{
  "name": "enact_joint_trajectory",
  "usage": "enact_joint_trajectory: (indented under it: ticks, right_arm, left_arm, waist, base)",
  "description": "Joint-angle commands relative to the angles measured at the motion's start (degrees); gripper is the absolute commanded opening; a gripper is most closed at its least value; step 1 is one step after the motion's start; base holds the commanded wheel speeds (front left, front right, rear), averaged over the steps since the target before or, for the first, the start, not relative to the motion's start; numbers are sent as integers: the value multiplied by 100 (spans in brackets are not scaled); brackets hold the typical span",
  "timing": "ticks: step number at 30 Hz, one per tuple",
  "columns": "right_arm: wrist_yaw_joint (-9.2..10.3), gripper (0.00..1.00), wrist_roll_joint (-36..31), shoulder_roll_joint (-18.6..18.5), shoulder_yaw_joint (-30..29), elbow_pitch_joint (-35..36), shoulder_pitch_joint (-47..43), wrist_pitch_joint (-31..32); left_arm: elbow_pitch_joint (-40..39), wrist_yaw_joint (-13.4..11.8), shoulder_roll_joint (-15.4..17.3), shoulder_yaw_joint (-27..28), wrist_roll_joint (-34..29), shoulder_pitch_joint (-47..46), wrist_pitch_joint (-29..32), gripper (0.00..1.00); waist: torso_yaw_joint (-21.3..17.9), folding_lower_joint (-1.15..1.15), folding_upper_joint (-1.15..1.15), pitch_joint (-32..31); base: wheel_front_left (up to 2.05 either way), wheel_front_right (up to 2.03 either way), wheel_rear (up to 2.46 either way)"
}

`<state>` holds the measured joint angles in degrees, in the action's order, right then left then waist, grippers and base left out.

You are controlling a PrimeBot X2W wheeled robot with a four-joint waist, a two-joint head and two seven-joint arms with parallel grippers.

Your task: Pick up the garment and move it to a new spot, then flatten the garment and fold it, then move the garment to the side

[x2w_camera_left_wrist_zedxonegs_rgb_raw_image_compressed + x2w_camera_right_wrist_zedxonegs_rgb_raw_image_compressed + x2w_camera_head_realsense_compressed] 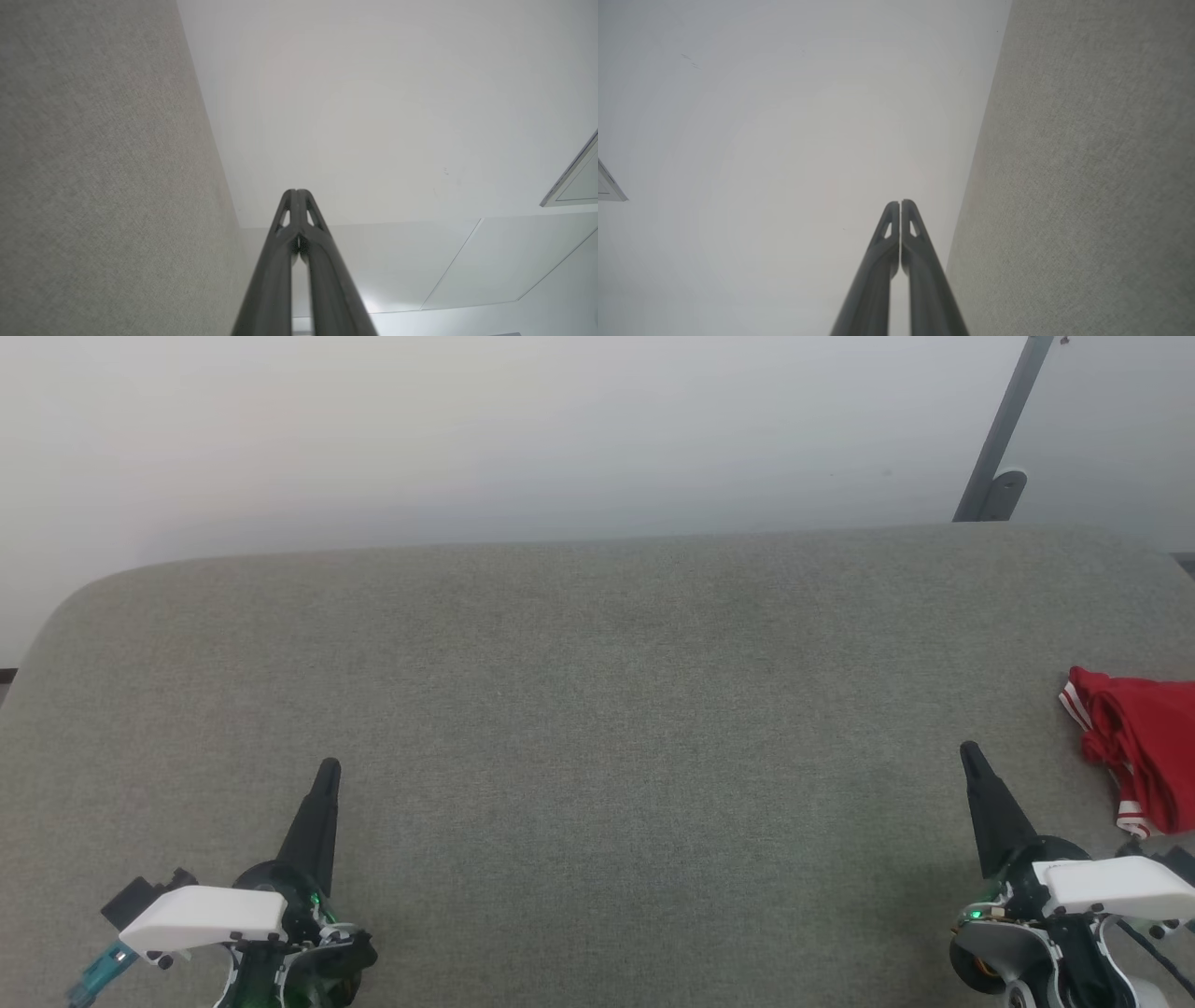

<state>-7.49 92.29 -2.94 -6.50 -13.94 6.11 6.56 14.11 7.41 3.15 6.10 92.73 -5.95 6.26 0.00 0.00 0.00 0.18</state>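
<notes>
The garment, red with white stripe trim, lies bunched at the far right edge of the head view on the grey fabric surface, partly cut off by the frame. My right gripper sits at the lower right, shut and holding nothing, a short way left of the garment and apart from it. At the lower left my left gripper is shut and holding nothing too, far from the garment. Both wrist views show the fingertips pressed together: the left gripper and the right gripper.
The grey surface has a rounded far edge against a pale wall. A grey metal bar leans at the back right. The left wrist view shows the fabric surface on its left; the right wrist view shows the fabric surface on its right.
</notes>
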Motion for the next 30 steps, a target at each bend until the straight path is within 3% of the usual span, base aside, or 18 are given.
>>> enact_joint_trajectory:
  ticks: [1,30]
  right_arm:
    - [0,0,23,22,-6,-19,34,13]
    - [0,0,24,22,-6,-18,34,13]
  left_arm:
    - [-1,14,-8,27,-16,-65,27,0]
    - [0,14,-18,38,-26,-67,31,0]
  waist:
    - [0,0,0,0]
    - [0,0,0,0]
  base:
    - [0,0,0]
    - [0,0,0]
